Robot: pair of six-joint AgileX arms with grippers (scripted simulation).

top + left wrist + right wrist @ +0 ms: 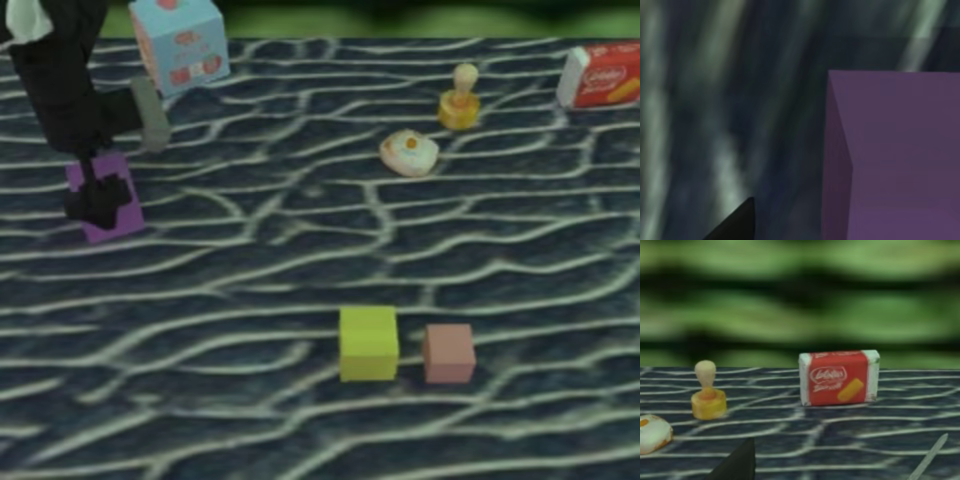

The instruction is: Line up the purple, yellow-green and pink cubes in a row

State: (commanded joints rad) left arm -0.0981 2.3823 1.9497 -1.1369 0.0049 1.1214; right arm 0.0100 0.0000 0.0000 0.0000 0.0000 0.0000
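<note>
Here the left gripper [100, 195] sits over the purple cube [122, 222] at far left; I cannot tell its grip. The yellow-green cube [368, 343] and pink cube [448, 353] sit side by side near centre.

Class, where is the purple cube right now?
In the top view, the purple cube sits at the table's left side, under the left gripper, below the light-blue box.

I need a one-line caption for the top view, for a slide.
Left gripper down over the purple cube at the table's left; yellow-green cube and pink cube sit side by side near the front.

Overhead view; left wrist close on purple cube [895, 155].
</note>
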